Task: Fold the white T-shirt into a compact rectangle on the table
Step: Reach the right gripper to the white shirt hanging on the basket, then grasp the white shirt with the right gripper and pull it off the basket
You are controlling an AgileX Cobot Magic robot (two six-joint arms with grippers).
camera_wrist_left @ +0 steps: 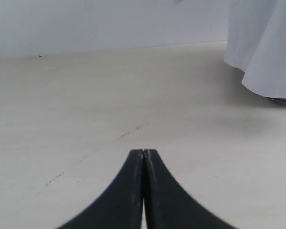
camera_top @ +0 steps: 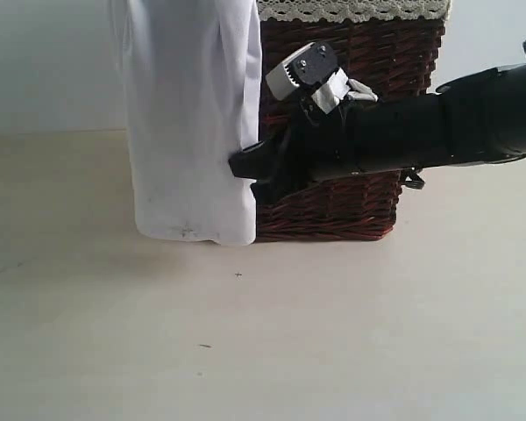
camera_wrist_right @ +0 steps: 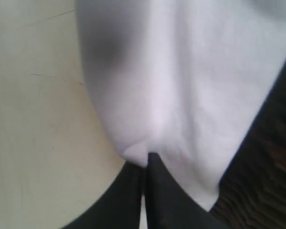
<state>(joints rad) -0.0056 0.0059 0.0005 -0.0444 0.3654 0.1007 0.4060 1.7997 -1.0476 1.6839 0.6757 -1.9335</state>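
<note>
Nearest is the table point(camera_top: 333, 351), pale and bare in front apart from a few small dark specks. The left gripper point(camera_wrist_left: 143, 152) sits well above that surface with its two black jaws pressed together and nothing between them; it is well apart from the cloth. Farther back, the white T-shirt point(camera_top: 188, 114) hangs down in a long drape, its lower hem hanging above the table just in front of the basket point(camera_top: 351, 202). The right arm point(camera_top: 438, 127) reaches in from the right, across the basket's front, and the right gripper point(camera_wrist_right: 146, 160) meets the shirt's right edge, jaws closed on a small pucker of the cloth. Behind stands the dark brown wicker basket, with a white lace trim point(camera_top: 351, 9) along its top.
</note>
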